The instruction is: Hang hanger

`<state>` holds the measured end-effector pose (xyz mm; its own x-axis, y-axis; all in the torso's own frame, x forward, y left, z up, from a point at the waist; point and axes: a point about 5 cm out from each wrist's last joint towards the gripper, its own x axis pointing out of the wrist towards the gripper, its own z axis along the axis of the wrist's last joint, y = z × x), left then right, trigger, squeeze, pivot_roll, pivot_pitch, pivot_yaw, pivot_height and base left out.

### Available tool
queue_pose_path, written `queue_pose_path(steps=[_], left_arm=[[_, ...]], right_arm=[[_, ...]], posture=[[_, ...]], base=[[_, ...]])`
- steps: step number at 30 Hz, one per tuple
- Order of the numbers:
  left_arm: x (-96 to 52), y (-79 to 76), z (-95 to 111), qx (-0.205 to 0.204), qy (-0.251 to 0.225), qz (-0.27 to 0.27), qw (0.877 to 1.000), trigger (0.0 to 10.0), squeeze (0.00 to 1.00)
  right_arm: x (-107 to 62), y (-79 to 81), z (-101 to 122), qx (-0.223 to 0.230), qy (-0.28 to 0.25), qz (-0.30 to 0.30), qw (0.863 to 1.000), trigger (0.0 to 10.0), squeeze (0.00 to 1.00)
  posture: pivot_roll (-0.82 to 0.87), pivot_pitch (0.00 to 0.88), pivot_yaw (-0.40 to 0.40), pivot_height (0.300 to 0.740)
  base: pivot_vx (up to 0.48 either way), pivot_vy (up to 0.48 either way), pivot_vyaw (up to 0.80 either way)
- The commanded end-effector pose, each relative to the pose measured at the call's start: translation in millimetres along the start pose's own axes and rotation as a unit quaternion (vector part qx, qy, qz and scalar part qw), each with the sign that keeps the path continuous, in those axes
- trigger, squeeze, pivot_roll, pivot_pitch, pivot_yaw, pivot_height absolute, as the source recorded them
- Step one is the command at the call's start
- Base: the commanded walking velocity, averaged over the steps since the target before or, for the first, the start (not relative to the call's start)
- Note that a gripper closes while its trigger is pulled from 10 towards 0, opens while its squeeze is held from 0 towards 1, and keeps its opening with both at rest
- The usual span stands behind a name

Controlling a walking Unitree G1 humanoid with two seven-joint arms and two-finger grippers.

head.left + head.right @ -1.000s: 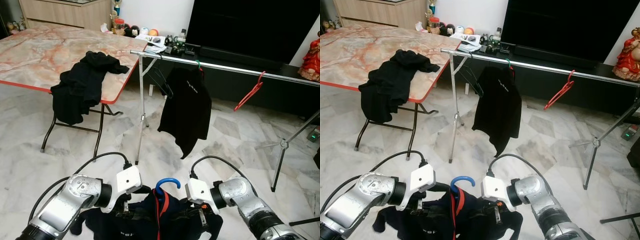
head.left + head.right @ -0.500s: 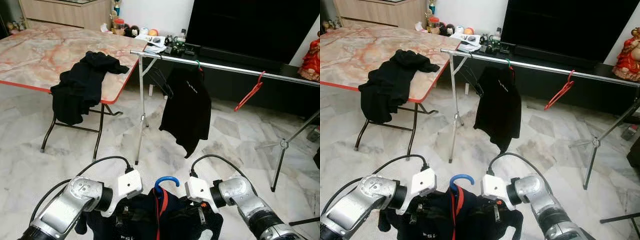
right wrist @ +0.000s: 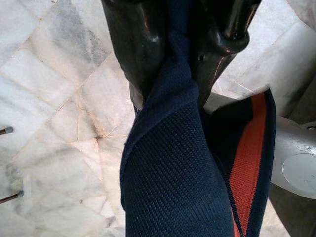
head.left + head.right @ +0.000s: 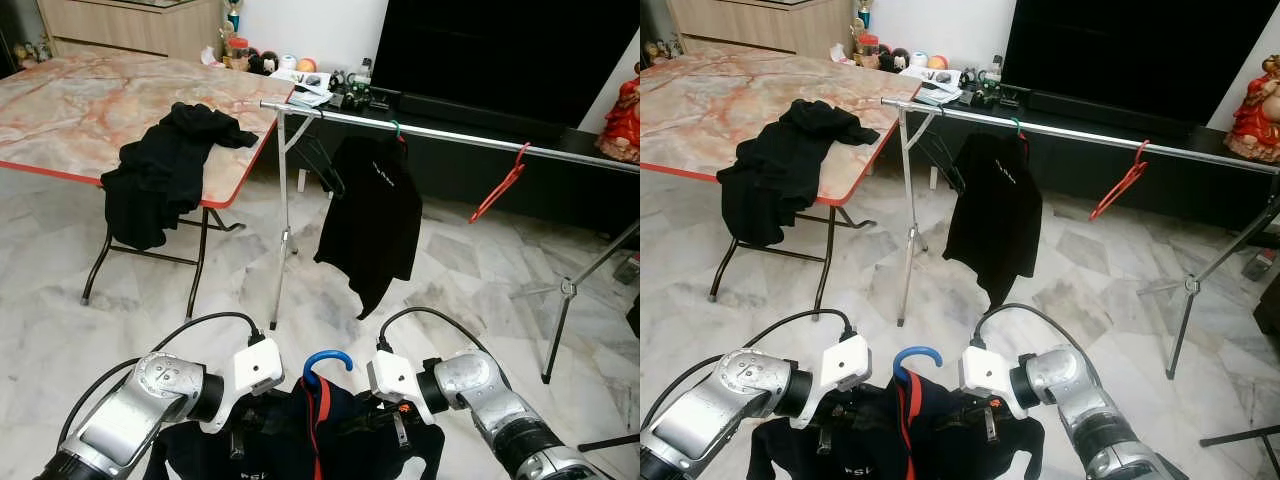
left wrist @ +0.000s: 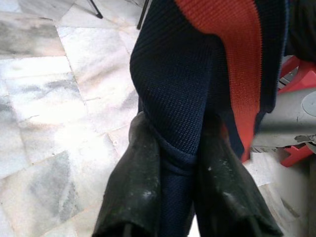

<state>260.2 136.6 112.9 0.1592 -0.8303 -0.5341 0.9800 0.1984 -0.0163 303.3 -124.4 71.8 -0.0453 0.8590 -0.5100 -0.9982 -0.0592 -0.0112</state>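
I hold a navy shirt with a red stripe [image 4: 318,440] low in front of me, on a hanger with a blue hook [image 4: 326,362]. My left gripper [image 4: 240,442] is shut on the shirt's left shoulder; the navy knit [image 5: 180,113] is pinched between its black fingers [image 5: 133,192]. My right gripper [image 4: 397,428] is shut on the right shoulder, with the cloth [image 3: 173,163] between its fingers [image 3: 126,44]. Ahead stands a silver clothes rail [image 4: 450,133] with a black shirt [image 4: 372,220] on a green hanger, an empty black hanger [image 4: 322,165] and a red hanger [image 4: 498,187].
A marble-topped folding table [image 4: 100,100] with a black garment [image 4: 160,170] draped over its edge stands to the left. A dark TV cabinet [image 4: 500,60] runs behind the rail. The rail's tripod leg [image 4: 562,300] spreads at the right. Marble floor lies between me and the rail.
Both grippers with the shirt have barely moved; the blue hook sits at about the same height and the left wrist is where it was. The black shirt on the rail sways slightly.
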Motion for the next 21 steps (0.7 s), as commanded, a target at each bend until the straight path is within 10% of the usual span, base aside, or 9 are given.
queue_pose_path(steps=[1, 19, 21], left_arm=[[6.4, -5.9, 1.2, -0.002, -0.006, -0.023, 1.0, 0.0, 0.0], [2.9, -3.9, 0.8, -0.009, -0.022, -0.007, 1.0, 0.0, 0.0], [2.8, -2.7, 1.6, -0.008, -0.022, -0.005, 1.0, 0.0, 0.0]], right_arm=[[-9.6, -14.2, 20.8, -0.027, -0.036, -0.034, 0.998, 0.0, 0.0], [-11.1, -16.1, 19.7, -0.014, -0.04, -0.052, 0.998, 0.0, 0.0], [-11.7, -16.5, 18.6, -0.013, -0.037, -0.057, 0.998, 7.7, 0.0]], posture=[[0.12, 0.015, -0.119, 0.74], [0.12, 0.003, -0.098, 0.74], [0.12, 0.001, -0.096, 0.74]], base=[[0.0, 0.0, 0.0], [0.0, 0.0, 0.0], [0.0, 0.0, 0.0]])
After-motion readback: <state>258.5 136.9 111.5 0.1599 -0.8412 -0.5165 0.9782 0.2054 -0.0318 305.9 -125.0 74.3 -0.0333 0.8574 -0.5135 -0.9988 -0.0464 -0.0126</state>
